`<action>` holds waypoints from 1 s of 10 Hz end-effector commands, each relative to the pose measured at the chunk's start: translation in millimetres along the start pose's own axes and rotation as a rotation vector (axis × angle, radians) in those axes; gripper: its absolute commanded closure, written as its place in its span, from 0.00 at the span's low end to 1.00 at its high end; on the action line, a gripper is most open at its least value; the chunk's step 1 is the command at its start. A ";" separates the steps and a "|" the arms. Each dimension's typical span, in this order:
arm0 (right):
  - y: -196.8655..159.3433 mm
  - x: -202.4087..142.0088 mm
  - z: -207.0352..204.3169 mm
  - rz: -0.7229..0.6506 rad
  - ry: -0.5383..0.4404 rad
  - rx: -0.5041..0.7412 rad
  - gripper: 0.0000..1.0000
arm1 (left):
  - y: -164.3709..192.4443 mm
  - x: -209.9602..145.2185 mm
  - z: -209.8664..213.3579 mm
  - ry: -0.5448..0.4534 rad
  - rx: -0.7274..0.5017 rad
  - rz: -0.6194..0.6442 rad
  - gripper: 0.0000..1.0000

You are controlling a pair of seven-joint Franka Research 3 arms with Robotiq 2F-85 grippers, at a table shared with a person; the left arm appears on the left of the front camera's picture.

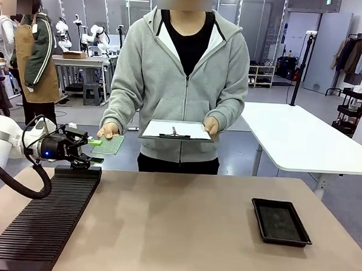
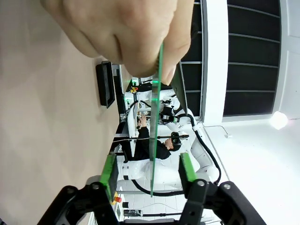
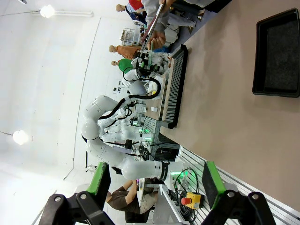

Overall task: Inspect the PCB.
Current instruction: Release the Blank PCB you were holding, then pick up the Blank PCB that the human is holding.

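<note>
Front view: you see the left gripper (image 1: 88, 150) at nine o'clock in the frame, above the far end of a long black ridged plastic rack (image 1: 43, 219). The thin green rectangular circuit board, the PCB (image 1: 109, 144), lies nearly flat just off its fingertips toward three o'clock. The person's hand (image 1: 108, 130) pinches its far edge. The person's other hand (image 1: 211, 125) holds a flat grey clipboard with white paper (image 1: 176, 130) at twelve o'clock.

In the left wrist view you look at the PCB (image 2: 153, 136) edge-on. It is a green line running from twelve to six o'clock, and its near end sits between the two green pads (image 2: 109, 171). There is a gap on each side and it touches neither pad. The left gripper (image 2: 149, 171) has its jaws apart and grips nothing. The hand (image 2: 117, 33) alone holds the board, from twelve o'clock.

In the right wrist view the right gripper (image 3: 154, 183) has its jaws spread wide and empty. A shallow black rectangular tray (image 3: 276, 56) rests on the beige table (image 3: 225, 122) at two o'clock.
</note>
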State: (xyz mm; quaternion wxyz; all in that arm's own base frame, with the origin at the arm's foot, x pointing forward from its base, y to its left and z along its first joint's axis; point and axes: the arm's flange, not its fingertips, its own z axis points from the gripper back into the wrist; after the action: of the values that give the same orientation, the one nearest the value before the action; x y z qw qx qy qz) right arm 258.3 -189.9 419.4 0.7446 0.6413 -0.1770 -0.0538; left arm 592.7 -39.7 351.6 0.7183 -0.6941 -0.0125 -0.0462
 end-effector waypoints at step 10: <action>0.9 -1.3 2.2 0.005 0.006 0.003 0.00 | -0.5 -0.3 1.4 -0.002 0.001 0.000 0.00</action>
State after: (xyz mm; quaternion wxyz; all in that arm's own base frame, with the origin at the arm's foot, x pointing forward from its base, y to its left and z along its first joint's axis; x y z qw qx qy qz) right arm 258.3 -189.9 419.4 0.7446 0.6413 -0.1770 -0.0538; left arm 591.2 -38.1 351.2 0.7189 -0.6934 -0.0089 -0.0480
